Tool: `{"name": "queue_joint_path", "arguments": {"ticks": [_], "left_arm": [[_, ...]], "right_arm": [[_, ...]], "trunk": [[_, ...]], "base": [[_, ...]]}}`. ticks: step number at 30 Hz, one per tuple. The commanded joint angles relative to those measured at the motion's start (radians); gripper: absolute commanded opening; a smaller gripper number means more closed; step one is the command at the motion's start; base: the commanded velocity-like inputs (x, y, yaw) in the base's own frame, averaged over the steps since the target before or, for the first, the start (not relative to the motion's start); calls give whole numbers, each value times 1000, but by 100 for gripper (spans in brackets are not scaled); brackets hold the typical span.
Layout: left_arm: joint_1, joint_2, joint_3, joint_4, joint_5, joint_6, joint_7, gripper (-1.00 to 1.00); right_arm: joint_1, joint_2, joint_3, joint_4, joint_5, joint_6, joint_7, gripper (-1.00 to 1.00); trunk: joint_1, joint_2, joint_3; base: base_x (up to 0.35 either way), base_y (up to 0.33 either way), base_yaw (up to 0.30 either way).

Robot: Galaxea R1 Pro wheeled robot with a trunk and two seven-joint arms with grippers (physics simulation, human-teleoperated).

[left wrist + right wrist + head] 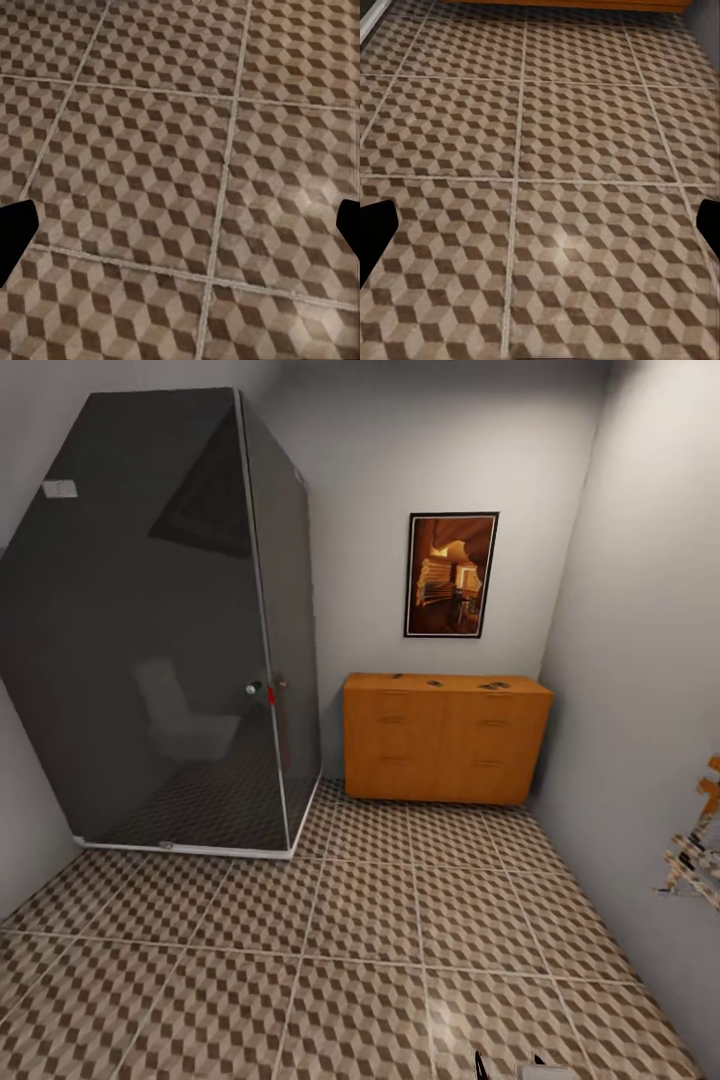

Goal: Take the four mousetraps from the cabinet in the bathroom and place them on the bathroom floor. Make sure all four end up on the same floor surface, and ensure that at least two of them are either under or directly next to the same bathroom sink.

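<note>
The cabinet (445, 745) stands against the far wall, to the right of centre in the head view. A few small dark mousetraps (492, 685) lie on its flat top, too small to make out in detail. The bathroom floor (360, 960) of cube-patterned tiles stretches from the cabinet to me. My left gripper (180, 229) hangs open over bare tiles with nothing between its black fingertips (15, 236). My right gripper (540, 232) is likewise open over the floor (540, 135), and a strip of the cabinet's base (562, 4) shows far off in its view. Both grippers are well short of the cabinet.
A dark glass shower cabin (170, 630) fills the left back corner, its white base (190, 848) resting on the tiles. A framed picture (451, 574) hangs above the cabinet. The grey right wall (650, 710) runs close by, with a brown-and-white object (697, 850) at its edge.
</note>
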Motion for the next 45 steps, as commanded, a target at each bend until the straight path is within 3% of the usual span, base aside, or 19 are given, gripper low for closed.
{"name": "queue_joint_path", "arguments": {"ticks": [1,19,27,45], "left_arm": [[0,0,-1,0,0,-3,3,100],[0,0,0,4,0,-3,3,100],[0,-4,0,8,0,0,3,100],[-1,-6,2,21,0,1,3,100]], "right_arm": [[-1,0,1,1,0,-3,-4,100],[-1,0,1,1,0,-3,-4,100],[-1,0,1,1,0,-3,-7,100],[-1,0,1,1,0,-3,-8,100]], "trunk": [[0,-1,-1],[0,-1,-1],[0,-1,-1],[0,-1,-1]], "base": [[0,0,-292],[0,0,-274],[32,-34,-37],[226,-233,-1]]}}
